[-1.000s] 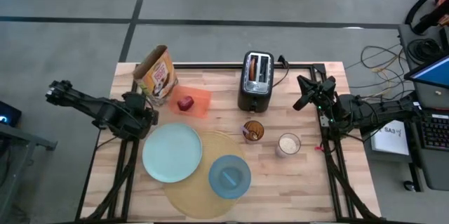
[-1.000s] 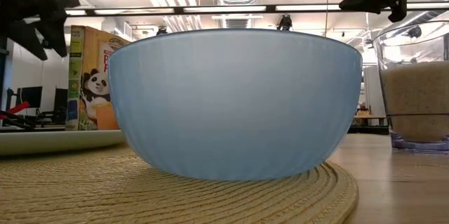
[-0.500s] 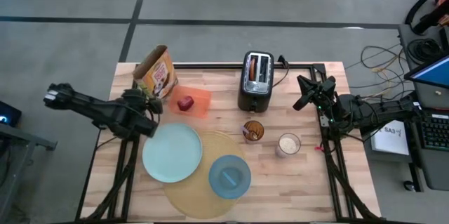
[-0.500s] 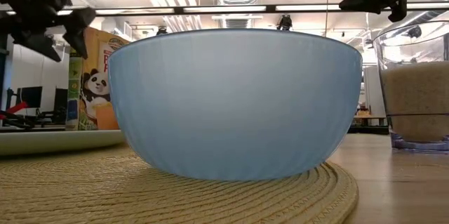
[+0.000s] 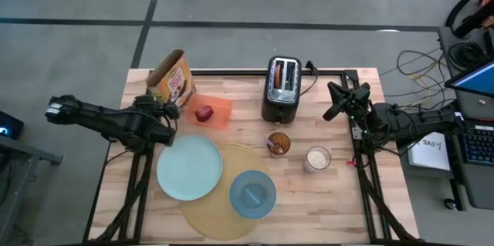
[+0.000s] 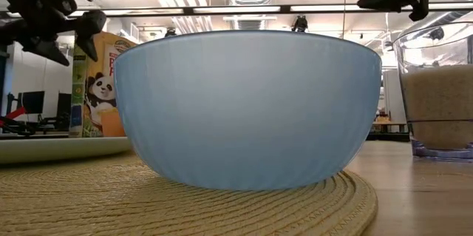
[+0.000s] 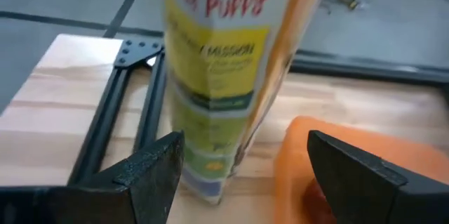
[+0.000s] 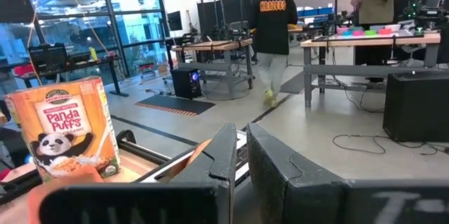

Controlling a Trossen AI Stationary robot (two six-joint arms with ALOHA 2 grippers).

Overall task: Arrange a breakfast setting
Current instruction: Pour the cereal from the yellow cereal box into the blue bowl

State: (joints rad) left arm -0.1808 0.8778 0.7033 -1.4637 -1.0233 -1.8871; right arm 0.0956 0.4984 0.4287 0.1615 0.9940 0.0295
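The pale blue plate lies at the table's left, its right edge on the round tan placemat. The smaller blue bowl stands on the placemat and fills the low view. The red apple lies in an orange container. My left gripper is open and empty, close before the foot of the orange cereal box. My right gripper is shut and empty at the far right. I cannot make out the spoon.
The black toaster stands at the far middle. A small cup and a glass of pale grains stand right of the placemat. The cereal box stands at the far left corner. A person walks in the room behind.
My left gripper has moved a little toward the table's far edge, closer to the cereal box, still open. Nothing on the table has moved.
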